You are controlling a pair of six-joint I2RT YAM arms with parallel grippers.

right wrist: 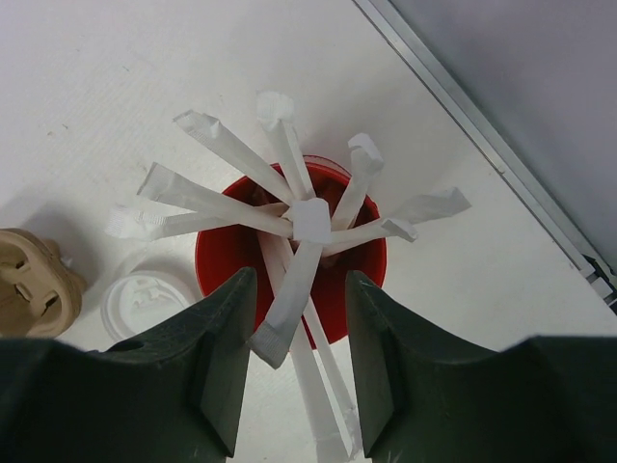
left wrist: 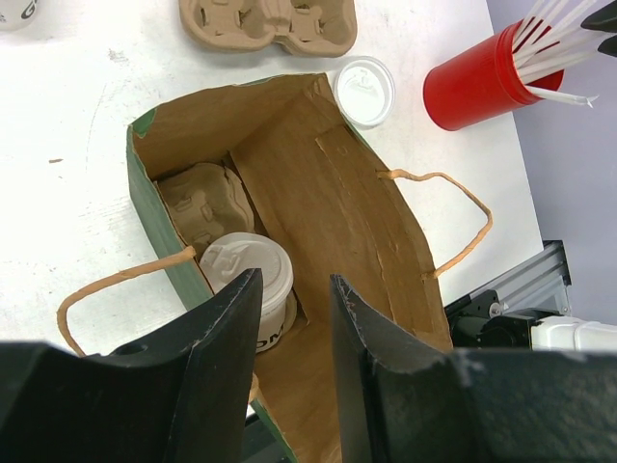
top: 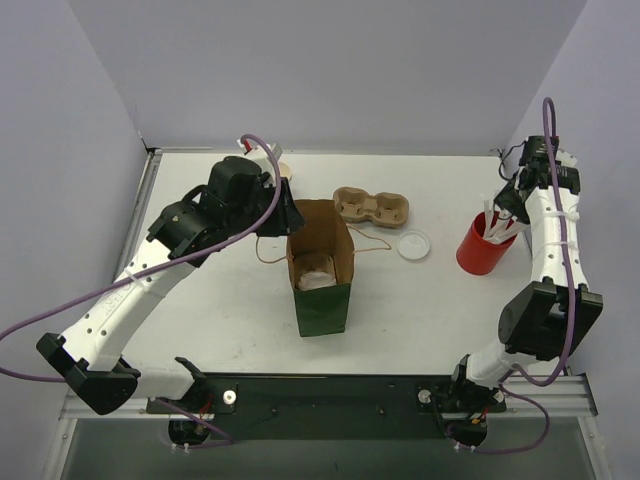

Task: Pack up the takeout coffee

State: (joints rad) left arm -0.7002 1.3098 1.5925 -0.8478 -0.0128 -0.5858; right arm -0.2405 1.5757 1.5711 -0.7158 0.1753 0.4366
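Note:
The takeout coffee (left wrist: pixel 243 266), a white paper cup with a white lid, stands upright inside the open paper bag (left wrist: pixel 328 193), seated in a brown cardboard carrier (left wrist: pixel 198 198). From above, the cup (top: pixel 315 275) shows in the bag (top: pixel 322 300) at mid-table. My left gripper (left wrist: pixel 294 313) hovers open over the bag's mouth with nothing between its fingers; in the top view the left gripper (top: pixel 287 213) sits at the bag's far left rim. My right gripper (right wrist: pixel 299 338) is closing above the red cup of straws (right wrist: pixel 217 256), with wrapped straw ends (right wrist: pixel 289 289) between its fingers.
A second cardboard carrier (top: pixel 372 207) lies behind the bag. A loose white lid (top: pixel 413 245) rests between it and the red cup (top: pixel 483 250). Another white cup (left wrist: pixel 14 10) stands at the far left, partly behind my left arm. The table's right edge rail (right wrist: pixel 501 164) is close.

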